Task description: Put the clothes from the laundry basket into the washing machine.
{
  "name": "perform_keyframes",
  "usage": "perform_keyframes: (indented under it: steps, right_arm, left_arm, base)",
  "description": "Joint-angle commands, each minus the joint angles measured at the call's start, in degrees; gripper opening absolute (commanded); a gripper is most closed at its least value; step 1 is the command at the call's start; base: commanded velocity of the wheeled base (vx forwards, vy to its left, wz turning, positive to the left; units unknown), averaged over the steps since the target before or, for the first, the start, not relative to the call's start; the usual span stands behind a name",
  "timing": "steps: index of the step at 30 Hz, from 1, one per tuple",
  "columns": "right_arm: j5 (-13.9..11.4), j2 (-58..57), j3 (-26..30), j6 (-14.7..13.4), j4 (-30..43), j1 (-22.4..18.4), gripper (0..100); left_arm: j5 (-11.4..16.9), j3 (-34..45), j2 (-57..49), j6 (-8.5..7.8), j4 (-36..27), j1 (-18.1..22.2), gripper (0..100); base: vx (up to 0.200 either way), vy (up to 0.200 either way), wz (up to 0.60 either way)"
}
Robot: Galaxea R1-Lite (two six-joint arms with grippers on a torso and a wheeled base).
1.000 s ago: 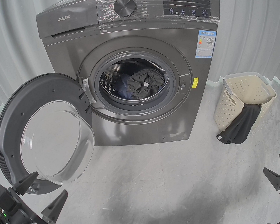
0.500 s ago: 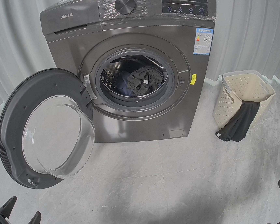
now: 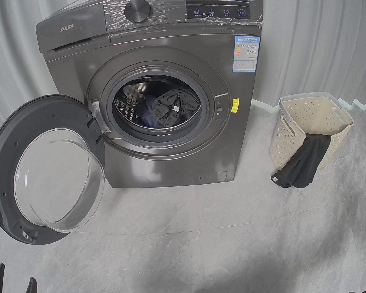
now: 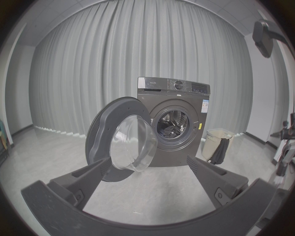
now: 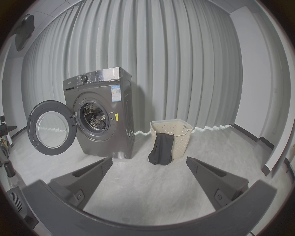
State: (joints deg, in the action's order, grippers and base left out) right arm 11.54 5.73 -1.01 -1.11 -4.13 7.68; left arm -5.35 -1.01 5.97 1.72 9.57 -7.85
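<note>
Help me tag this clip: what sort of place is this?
Probably a staged laundry test room: a lone washing machine and laundry basket on bare floor, a curtain behind.

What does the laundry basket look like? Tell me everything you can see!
The laundry basket looks like cream plastic, with small holes all over its walls and handle slots near the rim. It stands upright on the grey floor, on the robot's right of the washing machine, a little apart from it. A dark garment hangs over its front rim, down the outside to the floor.
</note>
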Motion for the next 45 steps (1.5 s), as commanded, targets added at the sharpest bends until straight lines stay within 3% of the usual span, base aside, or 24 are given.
perform_keyframes:
  steps: [1, 5, 6, 8, 9, 11, 12, 14, 15, 16, 17, 19, 21, 22, 23, 25, 30, 45]
  right_arm:
    - [0.32, -0.10, 0.92, 0.49, -1.58, -0.56, 100]
    - [0.85, -0.10, 0.92, 1.72, -2.90, -1.18, 100]
    - [0.94, -0.19, 0.92, 1.99, -3.25, -2.23, 100]
    - [-0.47, -3.00, 0.84, 4.36, -2.99, -7.59, 100]
    - [-1.61, -5.11, 0.92, 5.68, -2.28, -8.73, 100]
    - [-2.49, -5.73, 0.92, 5.77, -1.49, -8.56, 100]
    - [-6.71, -4.85, 0.92, 5.33, 0.97, -7.59, 100]
    - [-10.67, -4.85, 0.92, 3.13, 0.97, -7.59, 100]
    - [-11.46, -4.85, 0.84, 2.52, 0.97, -7.50, 100]
    - [-11.72, -4.85, 0.48, 0.14, 2.02, -7.59, 100]
    - [-10.23, -4.94, 0.84, -0.65, 2.46, -7.68, 100]
    - [-8.29, -4.94, 0.92, -1.09, 3.69, -7.59, 100]
    - [-9.52, -4.94, 0.92, -0.82, 4.22, -7.33, 100]
    - [-12.07, -4.94, 0.92, 0.58, 4.40, -7.33, 100]
    - [-12.34, -4.85, 0.92, 0.76, 4.40, -7.42, 100]
    - [-12.16, -4.85, 0.84, 1.02, 4.40, -7.42, 100]
    - [-12.16, -4.94, 0.92, 1.29, 4.31, -7.50, 100]
    - [-12.16, -4.94, 0.92, 1.29, 4.31, -7.42, 100]
  left_arm:
    - [0.96, 1.01, -1.84, -3.30, -0.34, 5.92, 100]
    - [8.08, 1.01, -5.97, -5.06, -5.44, 7.59, 100]
    - [8.87, 1.01, -5.97, -4.36, -5.79, 7.59, 100]
    - [8.78, 1.01, -5.97, -4.27, -5.79, 7.59, 100]
    - [8.78, 1.01, -5.97, -4.09, -5.70, 7.59, 100]
    - [8.78, 1.01, -5.97, -4.00, -5.70, 7.59, 100]
    - [8.78, 1.01, -5.97, -3.13, -5.79, 7.59, 100]
    - [8.78, 1.01, -5.97, -1.37, -5.79, 7.59, 100]
    - [8.69, 1.01, -5.97, -0.75, -5.79, 7.59, 100]
    - [8.69, 1.01, -5.97, 0.74, -5.79, 7.59, 100]
    - [8.52, 1.01, -5.97, 2.06, -5.79, 7.59, 100]
    - [7.29, 0.92, -5.97, 2.68, -6.67, 7.50, 100]
    - [5.70, 0.92, -5.97, 2.32, -6.67, 7.59, 100]
    - [5.26, 1.01, -5.97, 0.21, -7.11, 7.59, 100]
    - [5.26, 1.01, -5.97, -1.81, -9.22, 7.59, 100]
    - [5.62, 0.31, -5.97, -3.13, -12.12, 7.50, 100]
    - [6.67, 0.84, -5.97, -1.63, -9.92, 7.41, 100]
    - [6.67, 0.84, -5.97, -1.72, -9.92, 7.41, 100]
  base:
    - [0.000, 0.000, 0.00]
    - [0.000, 0.000, 0.00]
    - [0.000, 0.000, 0.00]
    - [0.000, 0.000, 0.00]
    - [0.000, 0.000, 0.00]
    - [0.000, 0.000, 0.00]
    - [0.000, 0.000, 0.00]
    - [0.000, 0.000, 0.00]
    - [0.000, 0.000, 0.00]
    - [0.000, 0.000, 0.00]
    - [0.000, 0.000, 0.00]
    - [0.000, 0.000, 0.00]
    - [0.000, 0.000, 0.00]
    - [0.000, 0.000, 0.00]
    - [0.000, 0.000, 0.00]
    - [0.000, 0.000, 0.00]
    - [0.000, 0.000, 0.00]
    - [0.000, -0.187, 0.00]
